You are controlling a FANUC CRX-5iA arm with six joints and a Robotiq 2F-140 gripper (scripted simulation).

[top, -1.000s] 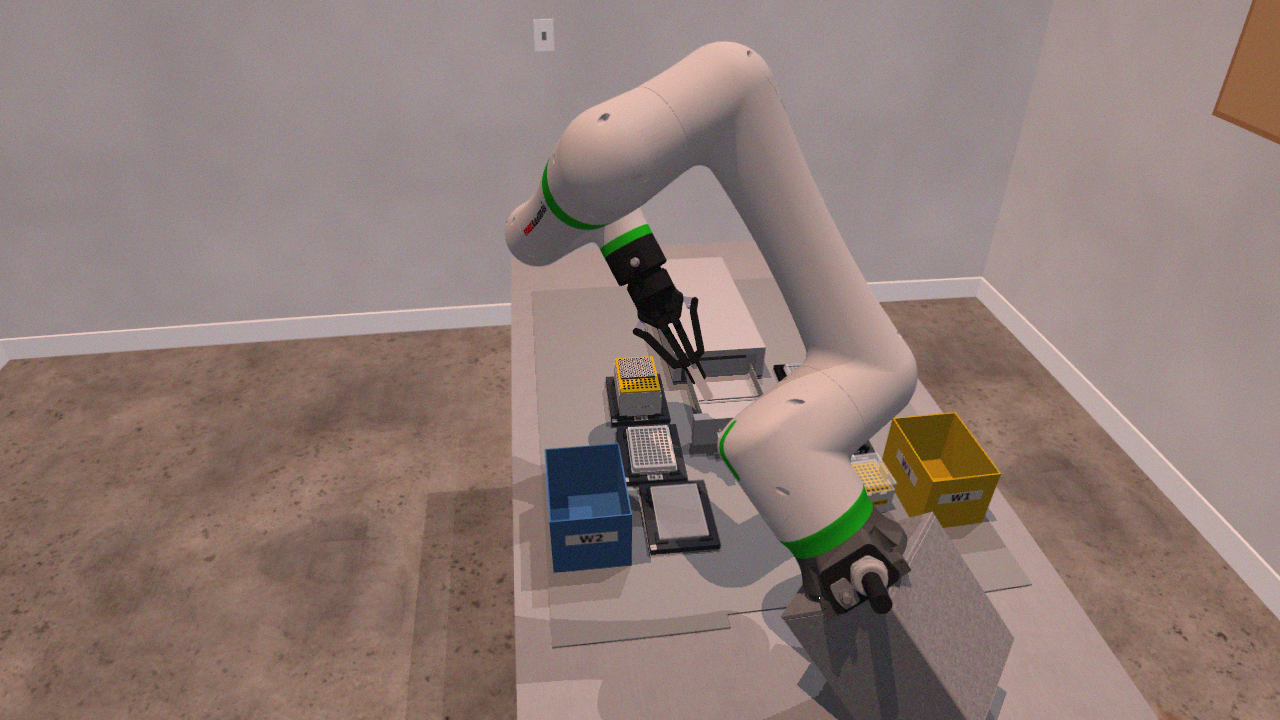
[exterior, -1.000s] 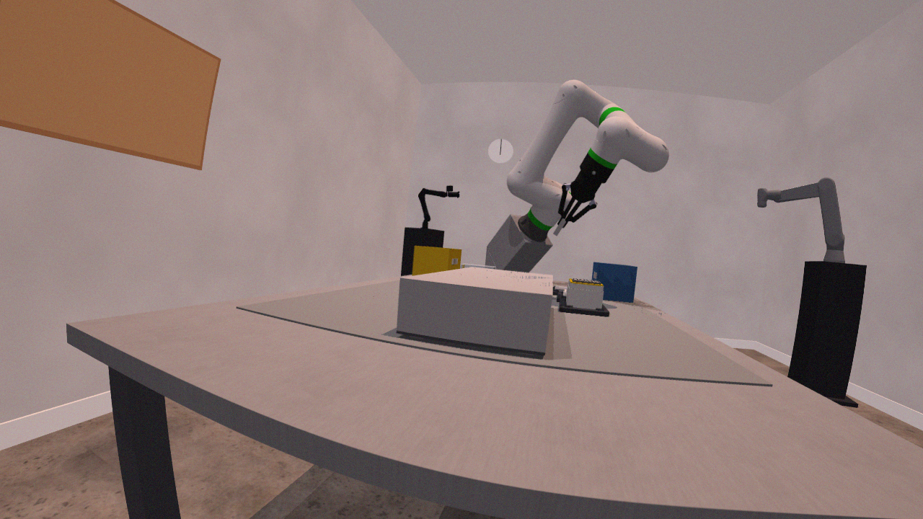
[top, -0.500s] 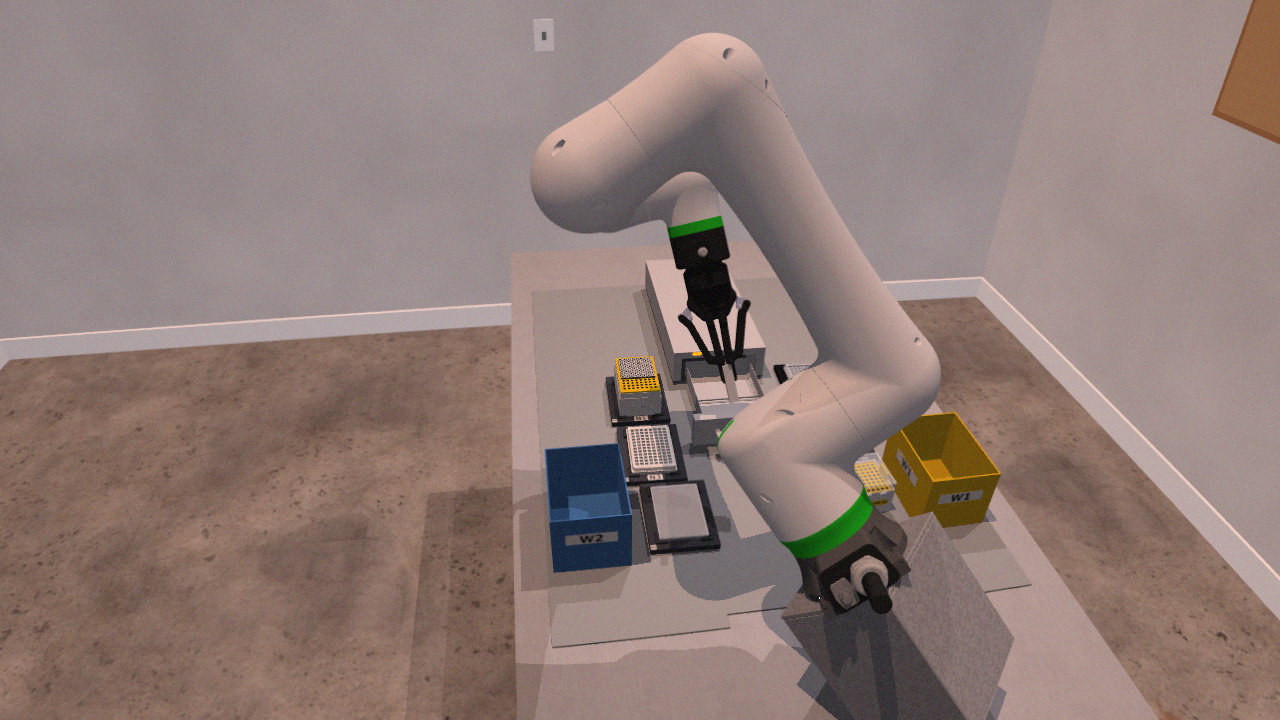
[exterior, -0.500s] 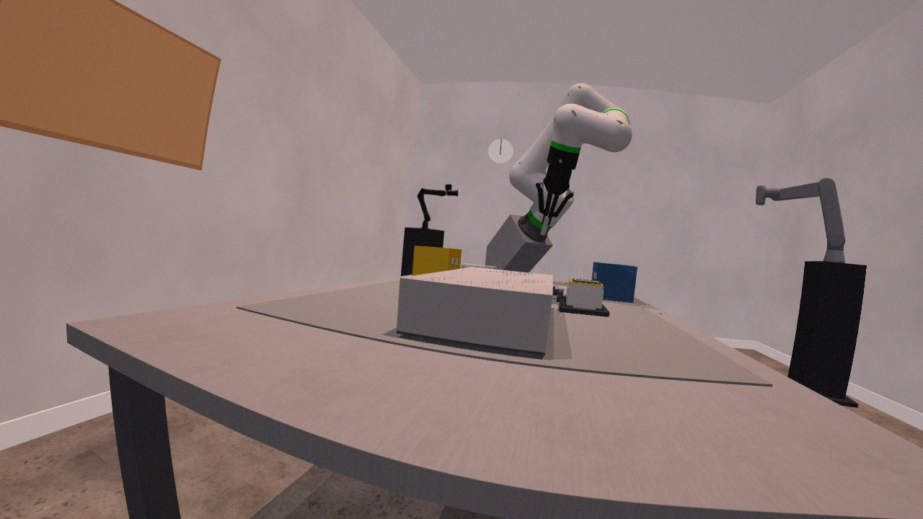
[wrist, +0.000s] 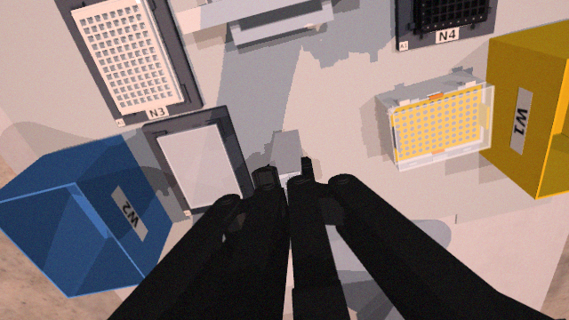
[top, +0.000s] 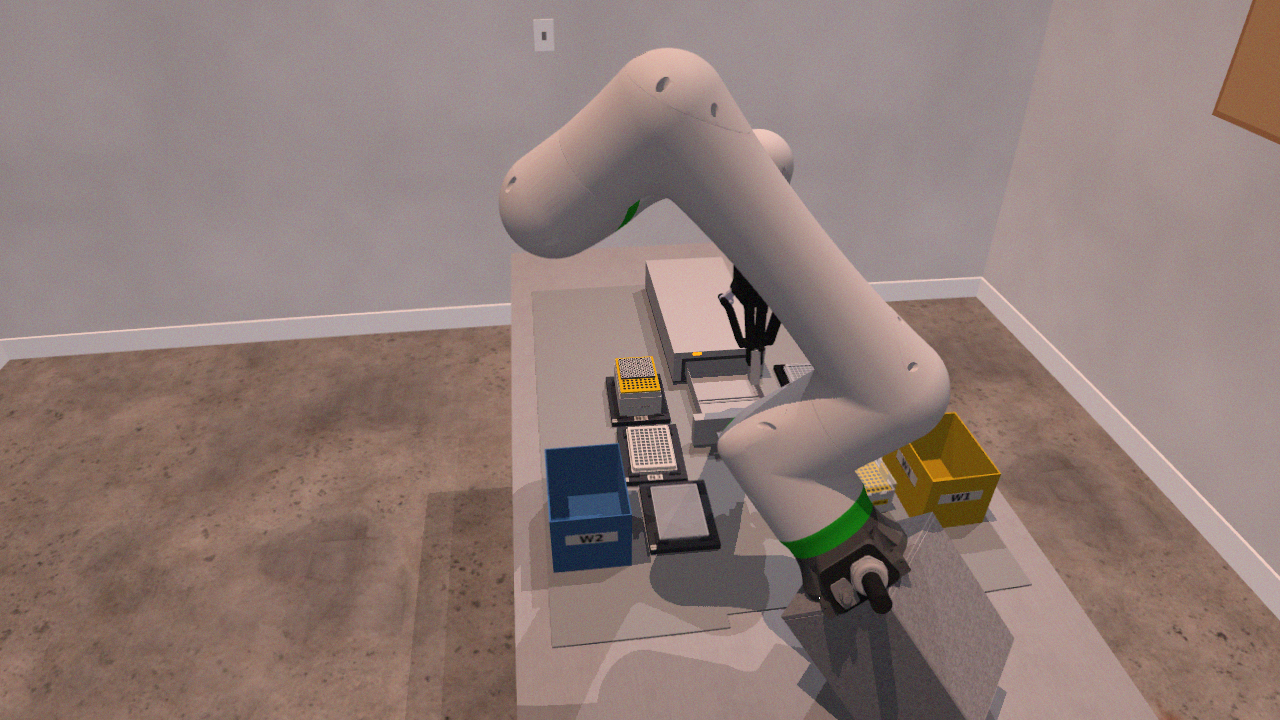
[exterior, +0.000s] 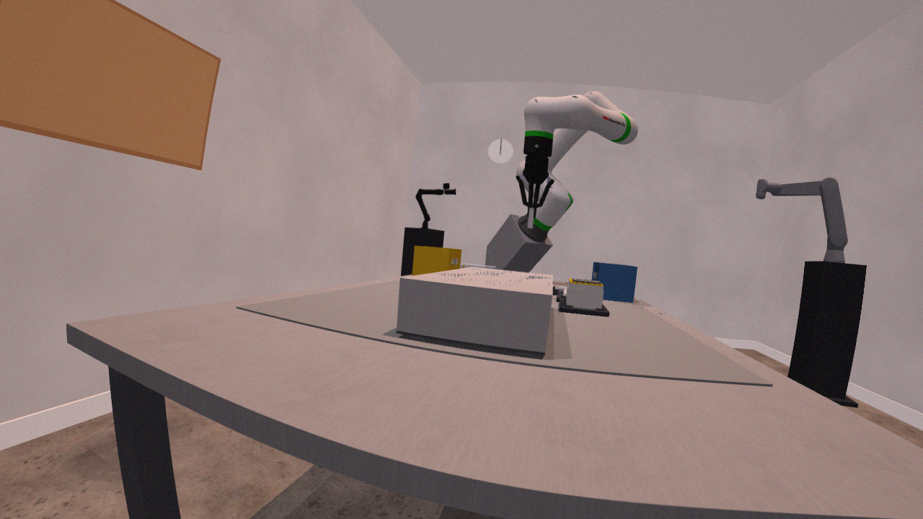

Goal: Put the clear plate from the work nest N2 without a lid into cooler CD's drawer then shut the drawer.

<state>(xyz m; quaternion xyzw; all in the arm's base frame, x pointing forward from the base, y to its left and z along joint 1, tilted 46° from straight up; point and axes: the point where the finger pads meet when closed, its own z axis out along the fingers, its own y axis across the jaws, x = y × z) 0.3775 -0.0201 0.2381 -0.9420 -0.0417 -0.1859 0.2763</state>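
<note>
Still flat (pale, glassy), the clear plate (wrist: pixel 198 164) fills its nest (wrist: pixel 232 133).

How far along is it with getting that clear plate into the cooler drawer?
Done: the cooler's drawer is pulled out, and its floor looks bare. In hand: nothing. The gripper is shut and empty, raised above the bench near the drawer. Left: the clear plate lies in its nest to the right of the drawer. So picking it up, laying it flat in the drawer and pushing the drawer shut all remain.
</note>
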